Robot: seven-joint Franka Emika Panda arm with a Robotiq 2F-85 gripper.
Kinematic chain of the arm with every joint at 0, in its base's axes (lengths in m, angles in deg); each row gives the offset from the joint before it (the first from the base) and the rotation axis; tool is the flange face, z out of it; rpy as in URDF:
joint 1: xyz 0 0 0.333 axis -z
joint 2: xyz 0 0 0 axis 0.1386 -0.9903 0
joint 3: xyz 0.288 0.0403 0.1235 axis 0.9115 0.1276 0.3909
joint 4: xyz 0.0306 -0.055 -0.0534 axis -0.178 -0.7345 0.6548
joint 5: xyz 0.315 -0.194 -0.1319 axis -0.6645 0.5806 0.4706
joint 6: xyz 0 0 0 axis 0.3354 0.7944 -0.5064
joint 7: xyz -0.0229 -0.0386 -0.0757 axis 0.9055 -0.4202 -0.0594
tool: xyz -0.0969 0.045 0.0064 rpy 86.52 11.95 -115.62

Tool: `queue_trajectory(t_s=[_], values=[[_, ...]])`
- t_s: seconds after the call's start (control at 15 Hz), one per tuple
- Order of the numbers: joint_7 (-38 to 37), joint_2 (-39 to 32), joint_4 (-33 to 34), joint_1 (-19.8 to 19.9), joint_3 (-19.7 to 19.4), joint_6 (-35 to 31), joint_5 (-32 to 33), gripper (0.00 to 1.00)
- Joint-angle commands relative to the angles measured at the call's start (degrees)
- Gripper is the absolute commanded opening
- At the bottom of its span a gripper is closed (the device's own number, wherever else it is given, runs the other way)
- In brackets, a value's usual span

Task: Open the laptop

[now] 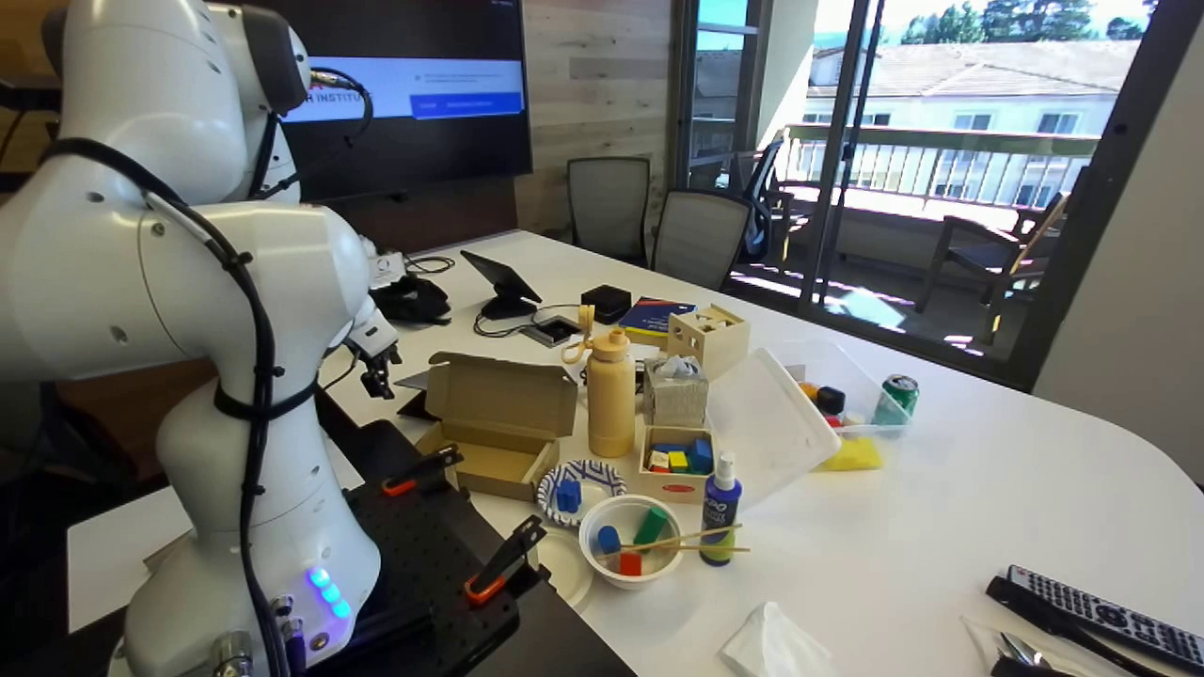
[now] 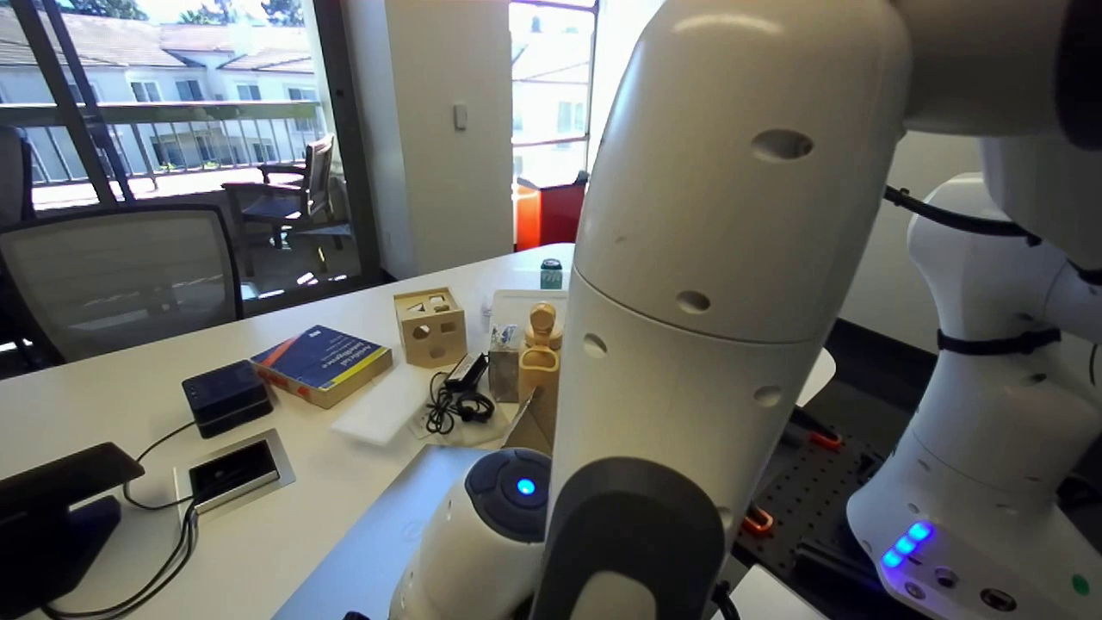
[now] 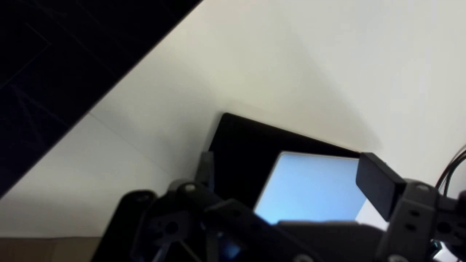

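The laptop shows in the wrist view as a black panel (image 3: 251, 145) with a pale-blue reflecting panel (image 3: 313, 185) lying over it at an angle. How far the two panels stand apart is hard to tell. In an exterior view the pale-blue panel (image 2: 405, 508) lies partly hidden behind the arm. In an exterior view only a dark sliver of the laptop (image 1: 416, 406) shows beside the cardboard box. My gripper (image 3: 285, 160) is open, its fingertips wide apart, with the laptop's corner region seen between them. It also shows in an exterior view (image 1: 379, 371), above the laptop's end; no contact is visible.
The open cardboard box (image 1: 494, 423) and a yellow bottle (image 1: 611, 395) stand close beside the laptop. A tablet on a stand (image 1: 503, 282), a table socket panel (image 2: 234, 472) and cables (image 3: 453, 171) lie beyond. The table's edge (image 3: 109, 94) drops to dark at upper left.
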Motion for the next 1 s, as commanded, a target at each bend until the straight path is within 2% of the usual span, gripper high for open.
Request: queue_trajectory(t_s=[0.0,0.4,0.93], values=[[-3.9,-2.6,2.1,-3.7,-3.9,0.0,1.3,1.00],[-7.1,-6.4,5.1,-7.9,-9.0,0.0,2.8,1.00],[-9.6,-11.2,8.7,-11.6,-13.3,0.0,4.1,1.00]])
